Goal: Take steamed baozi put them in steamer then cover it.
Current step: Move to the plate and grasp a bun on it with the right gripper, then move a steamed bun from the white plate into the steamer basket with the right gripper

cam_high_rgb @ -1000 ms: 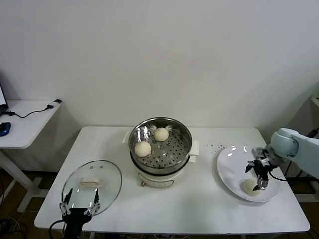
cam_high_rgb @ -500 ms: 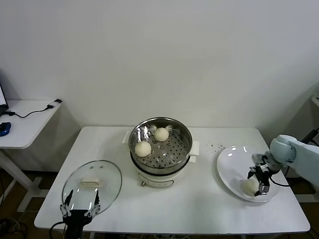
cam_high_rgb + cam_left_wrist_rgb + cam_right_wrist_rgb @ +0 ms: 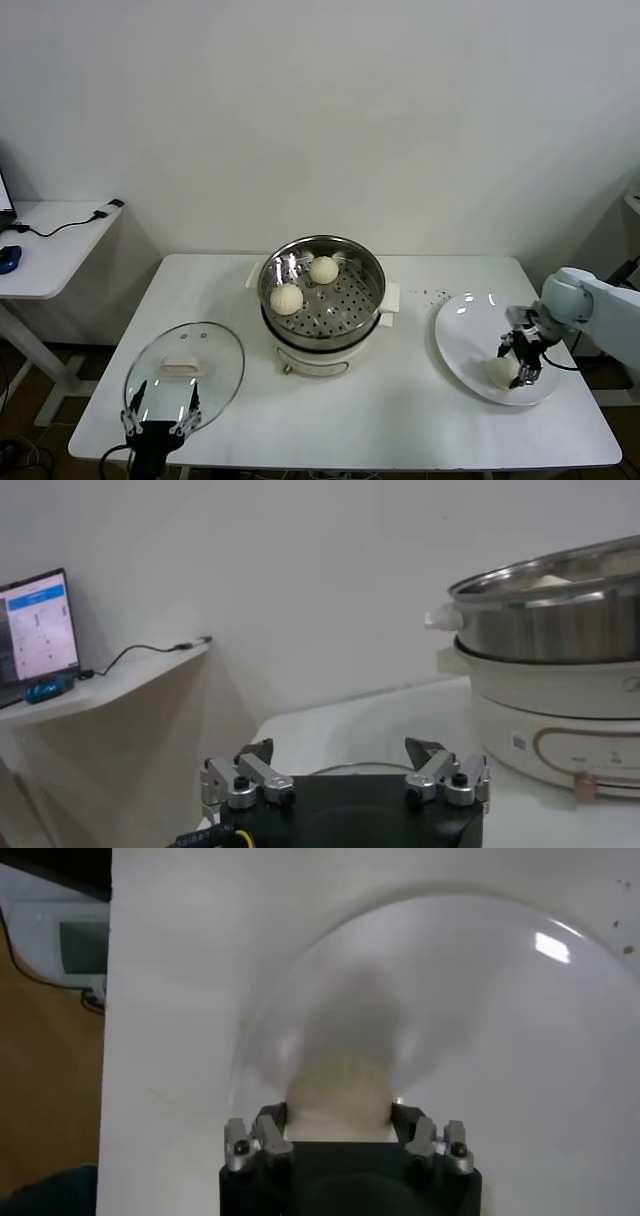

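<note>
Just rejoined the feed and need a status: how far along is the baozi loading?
Done: two baozi sit in the steamer. In hand: the right gripper is shut on one of the two baozi on the white plate. Left: carrying both over, then covering; the glass lid lies on the table by the open left gripper.

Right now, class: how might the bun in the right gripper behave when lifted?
The bun looks soft, so the right gripper may dent it. Its domed shape suggests that it could roll on the plate if released.

Pale blue-white right arm (image 3: 585,298), black grippers with silver-screwed fingers (image 3: 255,778).
</note>
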Controlling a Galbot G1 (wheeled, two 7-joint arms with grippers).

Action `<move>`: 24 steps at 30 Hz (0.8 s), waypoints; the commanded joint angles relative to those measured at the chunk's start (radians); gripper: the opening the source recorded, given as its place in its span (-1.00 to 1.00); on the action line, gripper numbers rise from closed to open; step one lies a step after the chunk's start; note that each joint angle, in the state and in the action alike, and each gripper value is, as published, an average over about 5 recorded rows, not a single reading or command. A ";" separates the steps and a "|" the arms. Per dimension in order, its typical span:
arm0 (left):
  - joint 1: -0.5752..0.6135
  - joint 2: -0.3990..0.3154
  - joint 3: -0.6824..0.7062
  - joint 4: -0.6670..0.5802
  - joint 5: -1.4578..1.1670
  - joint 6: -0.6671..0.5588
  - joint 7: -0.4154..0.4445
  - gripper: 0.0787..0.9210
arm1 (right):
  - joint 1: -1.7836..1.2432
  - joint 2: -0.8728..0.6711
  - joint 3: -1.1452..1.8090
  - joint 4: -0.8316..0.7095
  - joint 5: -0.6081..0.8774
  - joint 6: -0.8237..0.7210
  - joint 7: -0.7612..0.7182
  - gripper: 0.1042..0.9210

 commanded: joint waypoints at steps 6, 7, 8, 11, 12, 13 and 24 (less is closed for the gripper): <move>0.002 0.000 0.005 -0.001 0.004 0.003 0.001 0.77 | 0.531 0.291 -0.251 -0.065 0.014 0.371 -0.123 0.41; 0.003 0.001 0.006 -0.001 0.004 0.004 0.001 0.77 | 0.568 0.331 -0.268 -0.084 0.027 0.402 -0.129 0.41; 0.002 0.002 0.008 -0.001 0.006 0.005 0.002 0.77 | 0.601 0.367 -0.283 -0.102 0.039 0.434 -0.131 0.41; 0.000 0.008 0.012 -0.003 0.011 0.009 0.003 0.77 | 0.674 0.471 -0.308 -0.144 0.061 0.530 -0.132 0.42; -0.001 0.009 0.013 -0.004 0.013 0.010 0.003 0.77 | 0.691 0.503 -0.311 -0.150 0.064 0.557 -0.133 0.42; -0.002 0.009 0.014 -0.004 0.014 0.011 0.003 0.77 | 0.703 0.531 -0.311 -0.152 0.066 0.578 -0.134 0.42; -0.004 0.006 0.015 -0.012 0.017 0.014 0.000 0.77 | 0.651 0.752 -0.268 -0.028 0.034 0.663 -0.117 0.43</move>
